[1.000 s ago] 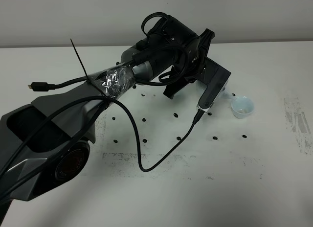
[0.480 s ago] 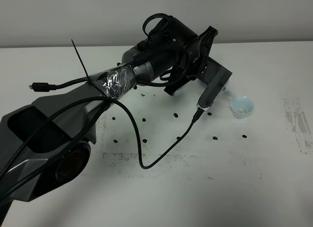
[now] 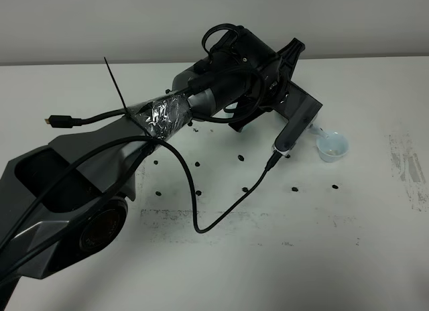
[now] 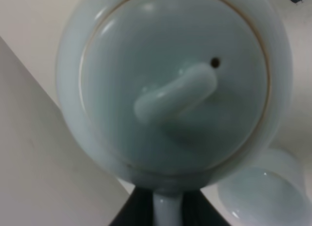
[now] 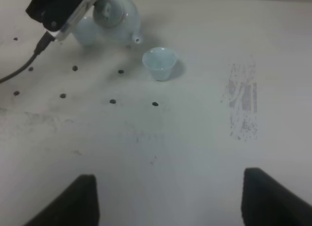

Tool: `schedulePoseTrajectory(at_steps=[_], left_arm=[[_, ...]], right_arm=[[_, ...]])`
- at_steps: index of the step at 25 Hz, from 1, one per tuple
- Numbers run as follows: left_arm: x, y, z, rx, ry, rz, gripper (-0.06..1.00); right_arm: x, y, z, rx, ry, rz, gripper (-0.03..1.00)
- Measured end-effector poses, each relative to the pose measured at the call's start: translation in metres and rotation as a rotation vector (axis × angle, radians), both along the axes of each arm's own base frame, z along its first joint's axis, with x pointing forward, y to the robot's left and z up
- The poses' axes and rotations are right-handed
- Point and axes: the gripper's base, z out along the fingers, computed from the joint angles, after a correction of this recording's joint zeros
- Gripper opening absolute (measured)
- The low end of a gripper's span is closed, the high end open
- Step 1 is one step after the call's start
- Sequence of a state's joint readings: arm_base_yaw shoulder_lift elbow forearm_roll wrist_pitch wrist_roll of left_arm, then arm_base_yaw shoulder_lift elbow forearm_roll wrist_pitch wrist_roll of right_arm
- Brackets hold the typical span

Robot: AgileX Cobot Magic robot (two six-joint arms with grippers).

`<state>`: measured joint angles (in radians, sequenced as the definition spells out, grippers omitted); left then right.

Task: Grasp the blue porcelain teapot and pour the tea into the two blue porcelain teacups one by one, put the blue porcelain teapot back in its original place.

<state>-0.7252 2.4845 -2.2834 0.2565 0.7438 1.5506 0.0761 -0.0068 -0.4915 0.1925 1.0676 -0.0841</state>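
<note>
The blue porcelain teapot [image 4: 175,97] fills the left wrist view from above, lid and knob toward the camera. My left gripper [image 3: 285,90] is shut on its loop handle [image 4: 168,209]. In the exterior view the arm covers the pot; only the spout [image 3: 314,129] shows. It points toward one blue teacup [image 3: 332,147], which stands just right of it. The right wrist view shows the teapot [image 5: 116,17], that teacup [image 5: 160,63] and the second teacup [image 5: 85,30] on the pot's handle side. My right gripper [image 5: 168,179] hangs open, well short of them.
A black cable [image 3: 194,210] droops from the left arm onto the white table [image 3: 281,271]. Small black dots [image 3: 295,188] mark the table around the cups. A scuffed grey patch [image 3: 405,167] lies at the right edge.
The left arm, with the teapot in its grip, has shifted slightly right and away. The right-hand cup has not moved.
</note>
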Motion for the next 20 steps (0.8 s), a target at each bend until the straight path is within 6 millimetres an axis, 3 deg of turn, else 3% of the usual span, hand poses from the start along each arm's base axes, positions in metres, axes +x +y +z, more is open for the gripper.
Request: schedulePoseTrajectory(at_steps=[8, 14, 20], left_arm=[[0.002, 0.000, -0.002, 0.010, -0.026, -0.006, 0.04], [0.005, -0.002, -0.019, 0.014, -0.021, 0.005, 0.04], [0.007, -0.003, -0.018, 0.007, -0.050, 0.008, 0.04]], right_arm=[[0.000, 0.000, 0.000, 0.000, 0.000, 0.000, 0.59], [0.000, 0.000, 0.000, 0.000, 0.000, 0.000, 0.59], [0.000, 0.000, 0.000, 0.000, 0.000, 0.000, 0.59]])
